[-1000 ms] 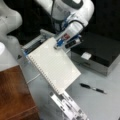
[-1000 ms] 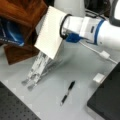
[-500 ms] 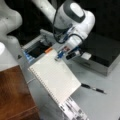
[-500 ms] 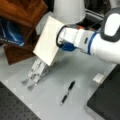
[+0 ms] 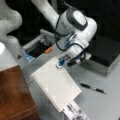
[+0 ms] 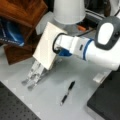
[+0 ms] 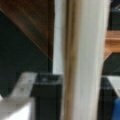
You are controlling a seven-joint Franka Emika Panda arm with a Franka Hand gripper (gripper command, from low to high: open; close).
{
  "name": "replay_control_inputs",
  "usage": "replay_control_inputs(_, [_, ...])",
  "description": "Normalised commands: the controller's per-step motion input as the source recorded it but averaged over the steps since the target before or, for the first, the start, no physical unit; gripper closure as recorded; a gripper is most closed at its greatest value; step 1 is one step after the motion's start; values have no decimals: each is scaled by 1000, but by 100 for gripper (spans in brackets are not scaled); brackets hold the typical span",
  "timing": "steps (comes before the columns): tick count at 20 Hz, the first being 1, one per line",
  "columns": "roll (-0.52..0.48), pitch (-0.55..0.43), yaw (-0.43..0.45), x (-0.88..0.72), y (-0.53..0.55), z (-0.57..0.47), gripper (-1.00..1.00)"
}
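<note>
Gripper (image 5: 59, 65) sits right at the top edge of the white spiral-bound notebook (image 5: 56, 83), and from how the wrist view is filled by that edge (image 7: 82, 62), it looks clamped on it, though I can't actually see the fingers closing. The pad is held tilted above a pale grey metal stand (image 6: 35, 75) on the light grey table (image 6: 82, 82), bottom edge down toward the stand

Compared with a second ago the arm has come down: in a front view the white wrist (image 6: 72, 45) is lower but still at the notebook's back side, and the blue bit by the fingers (image 6: 65, 52) still pokes out behind the sheet. The notebook itself has moved down too, so my read is the pad is being lowered, with the grip point unchanged

Working outward from the notebook: black pen (image 5: 93, 88) lies on the table toward a front view's right, well apart. A dark wooden box (image 5: 15, 95) is just beside its left edge. An orange block (image 5: 48, 50) lies further up, near an open tray
</note>
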Motion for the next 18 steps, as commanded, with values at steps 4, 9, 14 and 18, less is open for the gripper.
replay_control_inputs(4, [-214, -34, -2, 447, 34, -103, 100])
replay_control_inputs(9, [-182, -35, -26, 416, 16, -74, 100])
replay_control_inputs(14, [-150, -56, -70, 350, 38, -70, 100])
replay_control_inputs(18, [-137, -63, -111, 325, 57, -131, 100])
